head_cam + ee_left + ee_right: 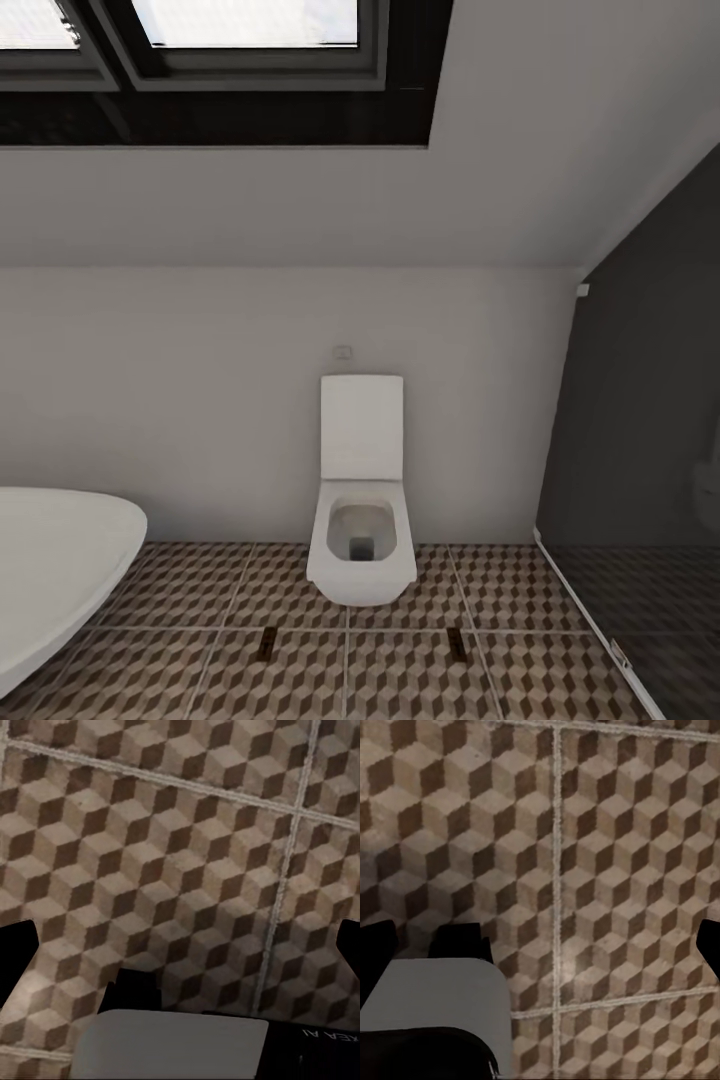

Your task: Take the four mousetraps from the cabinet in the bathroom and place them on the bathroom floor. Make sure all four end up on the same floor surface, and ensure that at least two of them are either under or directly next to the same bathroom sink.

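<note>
Head view: a white toilet (pixel 361 500) with its lid raised stands against the pale back wall (pixel 200 400), on the bathroom floor (pixel 400 680) of cube-patterned tiles. Two small dark oblong items, possibly mousetraps (pixel 267 643), lie flat on the tiles in front of the toilet, one toward the bathtub, the other (pixel 456 641) toward the shower; they are too small to identify with certainty. The rounded white bathtub (pixel 50 570) sits beside the toilet; a dark glass shower screen (pixel 640 450) stands on the toilet's other side. A dark-framed skylight (pixel 200 50) is set in the sloped ceiling above.

Wrist views: the left gripper (pixel 180 952) and the right gripper (pixel 540 945) each hang over bare tiles, fingertips spread wide apart at the frame edges, holding nothing.
</note>
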{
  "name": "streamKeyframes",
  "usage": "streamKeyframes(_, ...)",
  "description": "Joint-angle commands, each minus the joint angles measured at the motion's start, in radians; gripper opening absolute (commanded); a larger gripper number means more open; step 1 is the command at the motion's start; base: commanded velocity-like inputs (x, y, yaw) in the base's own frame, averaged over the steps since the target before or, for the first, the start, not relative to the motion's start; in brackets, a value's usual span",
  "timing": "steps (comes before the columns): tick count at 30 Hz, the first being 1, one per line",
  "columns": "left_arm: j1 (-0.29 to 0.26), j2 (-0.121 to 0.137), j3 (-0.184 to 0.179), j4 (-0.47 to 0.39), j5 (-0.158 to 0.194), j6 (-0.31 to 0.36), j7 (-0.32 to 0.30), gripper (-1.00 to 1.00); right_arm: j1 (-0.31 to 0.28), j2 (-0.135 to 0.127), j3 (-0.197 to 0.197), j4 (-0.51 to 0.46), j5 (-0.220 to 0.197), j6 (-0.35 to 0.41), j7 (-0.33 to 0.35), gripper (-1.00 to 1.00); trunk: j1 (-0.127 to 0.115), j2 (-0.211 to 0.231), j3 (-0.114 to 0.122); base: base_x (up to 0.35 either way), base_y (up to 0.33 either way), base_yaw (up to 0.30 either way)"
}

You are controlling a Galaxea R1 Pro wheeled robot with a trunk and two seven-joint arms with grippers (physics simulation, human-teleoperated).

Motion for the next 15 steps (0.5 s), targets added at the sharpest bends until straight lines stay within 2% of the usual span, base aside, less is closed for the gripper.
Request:
streamKeyframes(1, 0.003, 0.000, -0.009, 0.001, 0.010, -0.004, -0.004, 1.00, 0.003, 0.001, 0.009, 0.002, -0.008, -0.002, -0.001, 1.00, -0.004, 0.007, 0.002, 0.000, 0.000, 0.000)
streamKeyframes(15, 0.028, -0.002, -0.009, 0.001, 0.010, -0.014, -0.004, 1.00, 0.036, 0.004, 0.009, 0.002, -0.008, -0.053, -0.001, 1.00, -0.058, 0.105, 0.046, 0.000, 0.000, 0.000)
